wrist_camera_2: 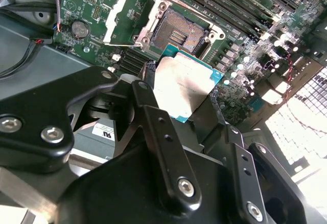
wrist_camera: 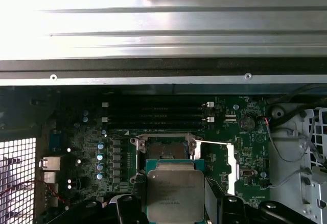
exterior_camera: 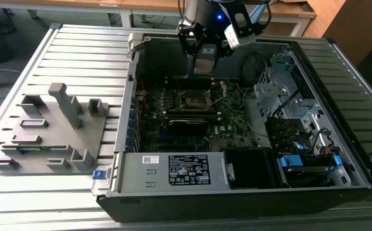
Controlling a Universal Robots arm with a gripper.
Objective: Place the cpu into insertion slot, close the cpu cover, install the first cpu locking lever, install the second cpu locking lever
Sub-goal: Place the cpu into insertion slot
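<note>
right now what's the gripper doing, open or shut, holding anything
gripper: shut on the cpu, which is not yet in the empty insertion slot.

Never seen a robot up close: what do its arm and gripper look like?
The arm is dark, with a small blue light and a pale box mounted beside it. The gripper is black, built of jointed bars fastened with silvery screws.

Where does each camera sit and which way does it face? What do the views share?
Exterior view: off the arm, above, looking down into the computer case; its gripper shows.
Second wrist view: on the arm, looking past black fingers at the cpu and insertion slot.
First wrist view: on the arm, facing the motherboard; fingers show.
Both wrist views share cpu and slot.
</note>
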